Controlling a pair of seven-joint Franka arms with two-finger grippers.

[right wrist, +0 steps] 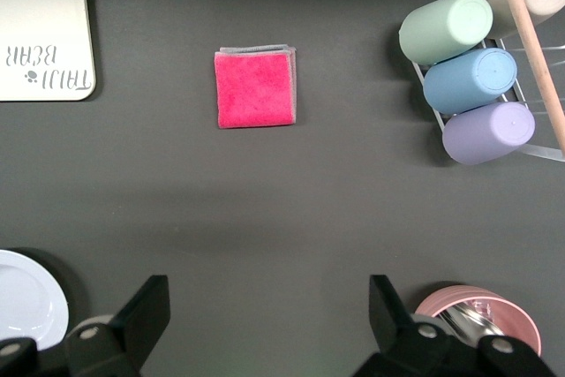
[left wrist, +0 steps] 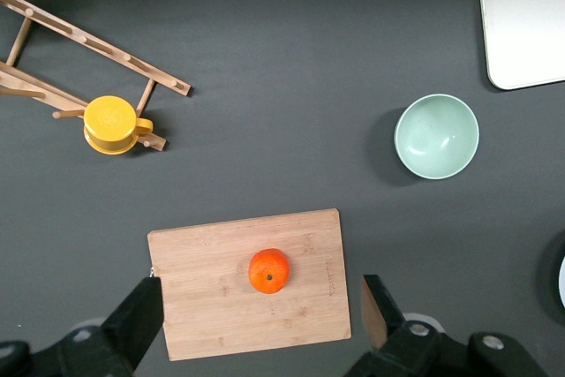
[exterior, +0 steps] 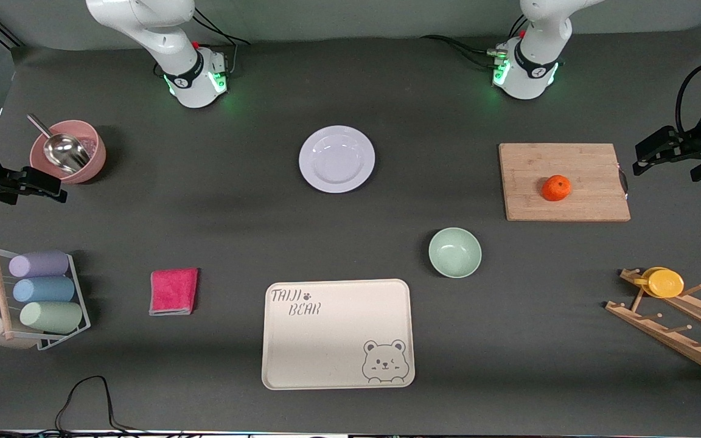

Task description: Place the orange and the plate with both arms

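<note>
Directly below left claw (left wrist: 256, 320): orange (left wrist: 268, 271).

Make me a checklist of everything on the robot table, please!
Surface: dark table, flat.
Job's things: orange on a board; plate, bare, between the bases.
Clutter: tray, green bowl, pink cloth, pink bowl with scoop, cup rack, peg rack with a yellow cup.
Grippers: left gripper open, over the board; right gripper open, empty.
Cables: black, at the bases; one at the near edge.
Surroundings: pale grey wall or floor behind the table.
</note>
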